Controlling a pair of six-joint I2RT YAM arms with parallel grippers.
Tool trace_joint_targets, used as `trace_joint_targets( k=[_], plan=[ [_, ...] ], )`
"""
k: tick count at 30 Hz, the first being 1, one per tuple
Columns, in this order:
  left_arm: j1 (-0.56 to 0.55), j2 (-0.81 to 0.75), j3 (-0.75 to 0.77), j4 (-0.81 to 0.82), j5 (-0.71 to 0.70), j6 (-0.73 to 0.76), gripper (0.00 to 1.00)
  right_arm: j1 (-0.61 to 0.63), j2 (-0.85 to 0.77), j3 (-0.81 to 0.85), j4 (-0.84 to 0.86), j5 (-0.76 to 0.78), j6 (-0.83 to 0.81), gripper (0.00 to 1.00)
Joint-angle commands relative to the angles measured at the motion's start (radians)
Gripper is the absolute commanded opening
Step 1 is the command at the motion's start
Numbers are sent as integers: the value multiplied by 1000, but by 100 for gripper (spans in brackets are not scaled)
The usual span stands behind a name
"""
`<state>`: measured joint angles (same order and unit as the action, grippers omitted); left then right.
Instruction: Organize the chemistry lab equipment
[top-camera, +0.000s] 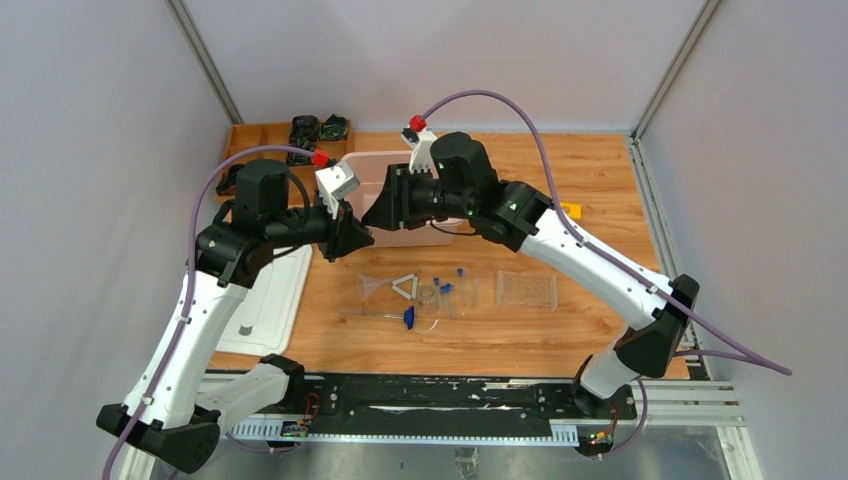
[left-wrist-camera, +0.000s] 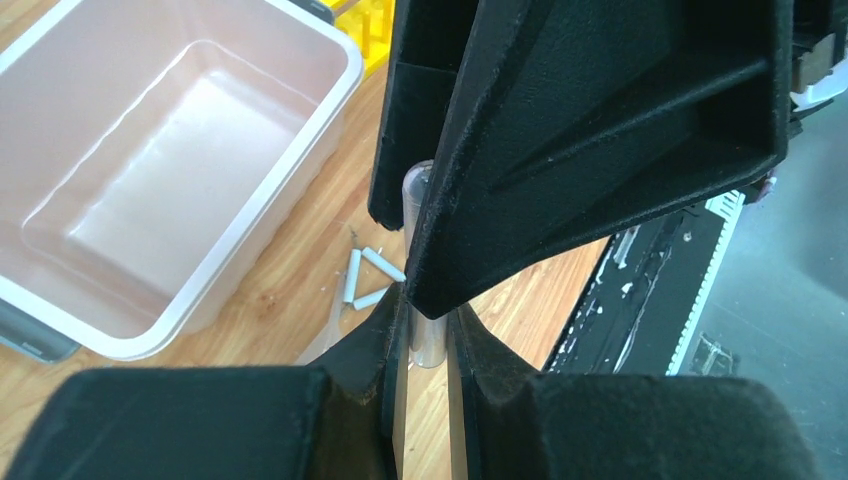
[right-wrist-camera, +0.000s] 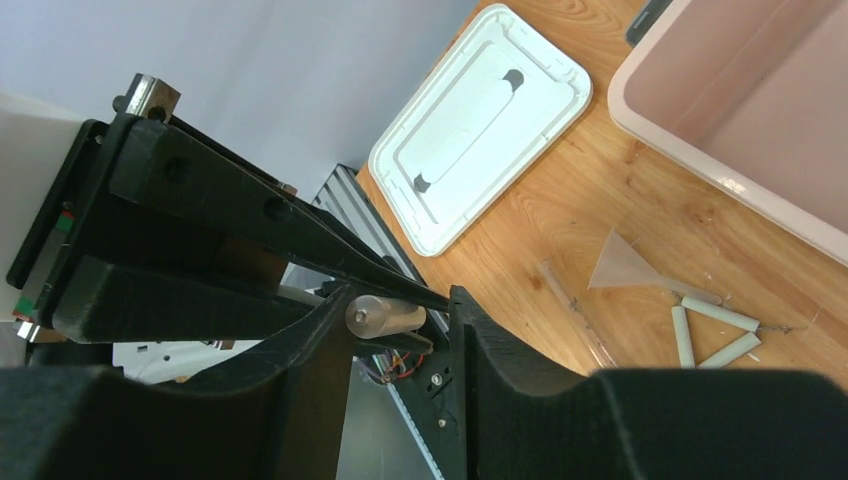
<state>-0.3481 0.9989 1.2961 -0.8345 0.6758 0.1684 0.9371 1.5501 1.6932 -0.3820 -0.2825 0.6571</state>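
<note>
We are watching the two arms meeting in the air above the wooden table (top-camera: 600, 200), and the thing between them is a short clear cylindrical tube (left-wrist-camera: 428, 342). The left gripper (top-camera: 356, 236) is clamping it, its two black fingertips pressing on the tube's sides. The right gripper (right-wrist-camera: 398, 305) is straddling the same tube with its jaws parted, a gap showing on one side in its own wrist view, so we are judging that the left alone is carrying it. The tube's long axis is running out past the left fingertips and through the gap between the right fingers, crosswise to them. That means the right jaws would only need to close where they are standing to take it. The pale pink plastic bin (left-wrist-camera: 300, 165) is sitting just beside and below the pair, with its near rim under the grippers in the top view. The clear tube rack (top-camera: 526, 289) is lying well apart on the right arm's side, with bare board around it. Between bin and rack the clear funnel (top-camera: 375, 287), the white triangle (top-camera: 405, 287), the blue-capped clear tubes (top-camera: 447, 288) and the blue-tipped thin rod (top-camera: 402, 318) are lying close together. The white rectangular lid (right-wrist-camera: 480, 120) is lying flat at the left edge. Any low sweep towards the rack is risking those small pieces, so we are favouring a lift before travelling.
</note>
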Motion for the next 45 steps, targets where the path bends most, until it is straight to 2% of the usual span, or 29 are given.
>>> trace_joint_targets(
  k=[1,9,11,13,14,15,17,18,19,26,32,41,45],
  plan=[
    [4,-10,-8,2,3,31,9,-13,17,45,-44,-48,-14,40],
    [5,-8,-1,-15,26,51,9,-16,66,121,-113,-29,-48,29],
    [4,-6,-2,-15,24,52,9,-17,73,135,-134,-25,-63,21],
    [4,-4,-2,-15,22,52,10,-20,76,142,-155,-21,-76,6],
    [4,-2,1,-15,19,50,17,-23,73,143,-166,-15,-81,1],
    [5,1,3,-15,14,46,33,-29,68,140,-176,-10,-88,0],
    [4,9,13,-15,-23,28,80,-46,50,129,-208,27,-111,0],
    [4,13,19,-15,-43,15,96,-59,39,118,-227,57,-131,0],
    [4,21,27,-16,-69,0,100,-77,23,104,-240,93,-154,0],
    [4,81,67,-58,-181,-45,100,-299,-126,-138,-257,387,-309,0],
    [4,108,69,-60,-232,-81,100,-461,-157,-334,-88,491,-400,0],
    [5,141,64,-82,-352,-83,100,-491,-90,-457,128,614,-477,0],
    [5,161,60,-89,-366,-83,100,-491,-80,-523,231,621,-494,0]
  ],
)
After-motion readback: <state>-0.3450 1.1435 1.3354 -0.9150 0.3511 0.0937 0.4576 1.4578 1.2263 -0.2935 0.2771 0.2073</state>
